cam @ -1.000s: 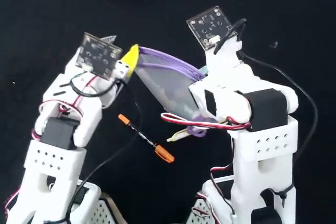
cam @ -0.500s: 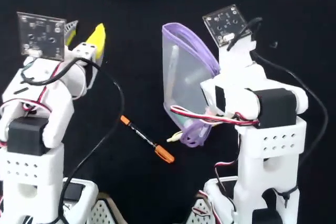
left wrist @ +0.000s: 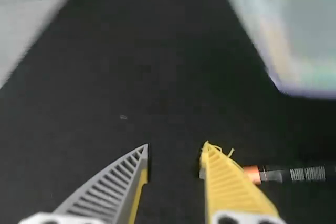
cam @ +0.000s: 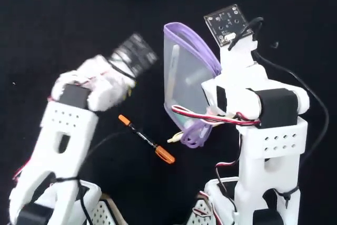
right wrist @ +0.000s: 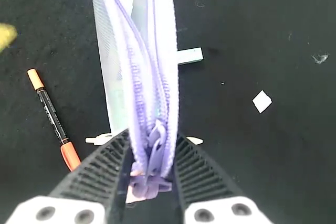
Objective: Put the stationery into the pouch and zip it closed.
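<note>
1. The right gripper (right wrist: 151, 137) is clamped on the pouch (right wrist: 137, 66), its ribbed black jaws pinching the purple zip end by the slider and holding the pouch upright
2. The left gripper (left wrist: 175, 149) is empty, its grey and yellow jaws partly apart above the black table (cam: 63, 19), just beside the pen (left wrist: 294, 173)
3. Loading looks to be the step in hand: pale items sit inside the pouch, the pen lies out on the table to its left, and the zip is not yet run
4. Next calls for a pinch across the pen's thin round barrel, then threading it into the narrow mouth
5. The pouch is soft translucent plastic edged with toothed purple tape; the pen is slim and black with orange ends
</note>
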`<state>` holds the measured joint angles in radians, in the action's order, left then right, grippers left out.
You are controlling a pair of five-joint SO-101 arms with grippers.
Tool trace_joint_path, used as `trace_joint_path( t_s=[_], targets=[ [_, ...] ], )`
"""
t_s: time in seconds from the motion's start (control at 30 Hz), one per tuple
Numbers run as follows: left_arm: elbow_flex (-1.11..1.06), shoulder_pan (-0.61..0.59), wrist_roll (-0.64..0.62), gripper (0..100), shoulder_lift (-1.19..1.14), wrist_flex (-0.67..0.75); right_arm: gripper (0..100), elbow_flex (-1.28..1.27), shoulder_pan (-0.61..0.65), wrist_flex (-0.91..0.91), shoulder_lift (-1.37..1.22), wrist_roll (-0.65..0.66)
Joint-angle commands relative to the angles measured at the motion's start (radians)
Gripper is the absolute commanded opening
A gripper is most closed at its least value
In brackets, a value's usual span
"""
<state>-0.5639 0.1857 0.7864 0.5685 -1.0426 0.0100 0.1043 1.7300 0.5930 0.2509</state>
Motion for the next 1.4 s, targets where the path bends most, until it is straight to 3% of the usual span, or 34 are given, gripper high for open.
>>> trace_joint_path(
  t_s=[0.0, 0.17, 0.4, 0.9, 1.07, 1.37],
  targets=[
    [-0.056, 0.082, 0.14, 17, -0.051, 0.002, 1.2, 0.004, -0.02, 0.009, 0.021, -0.008],
    [-0.127, 0.176, 0.219, 17, -0.152, 0.018, 1.2, 0.004, -0.02, 0.009, 0.021, -0.008],
    [-0.174, 0.219, 0.299, 17, -0.339, 0.169, 1.2, 0.004, -0.02, 0.011, 0.021, -0.008],
    [-0.143, 0.239, 0.439, 17, -0.465, 0.069, 1.2, 0.004, -0.02, 0.008, 0.022, -0.006],
    [-0.133, 0.245, 0.514, 17, -0.47, -0.035, 1.2, 0.004, -0.02, 0.008, 0.022, -0.006],
    [-0.131, 0.245, 0.534, 16, -0.471, -0.031, 1.2, 0.004, -0.02, 0.011, 0.027, -0.008]
  ],
)
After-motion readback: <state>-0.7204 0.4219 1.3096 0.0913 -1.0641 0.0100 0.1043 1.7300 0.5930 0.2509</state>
